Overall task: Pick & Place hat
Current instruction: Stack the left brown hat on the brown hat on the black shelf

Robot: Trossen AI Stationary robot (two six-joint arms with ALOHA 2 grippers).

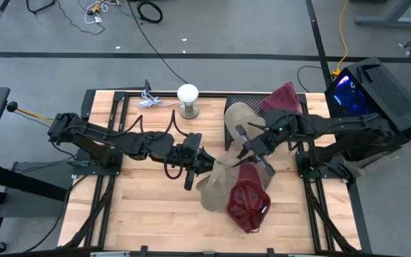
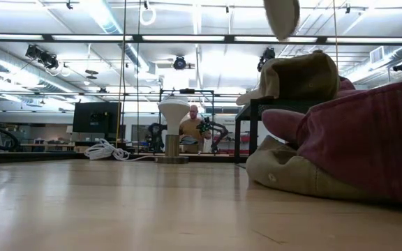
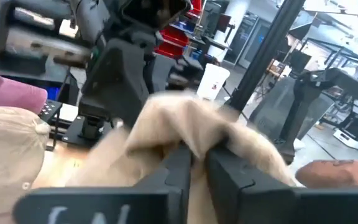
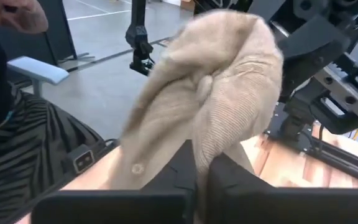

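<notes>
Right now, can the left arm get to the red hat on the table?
Probably not yet. The left gripper fingers are pinching a tan hat, which the right gripper grips too. The red hat lies close by, uncovered.

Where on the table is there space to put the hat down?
The bare wood near the table's front left, ahead of the left arm, is free. Crowded: front right, where the red hat lies on a tan hat, and the back right, with more hats by the lamp.

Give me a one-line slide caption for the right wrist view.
Right gripper shut on a fold of the tan hat, lifted above the wooden table.
</notes>
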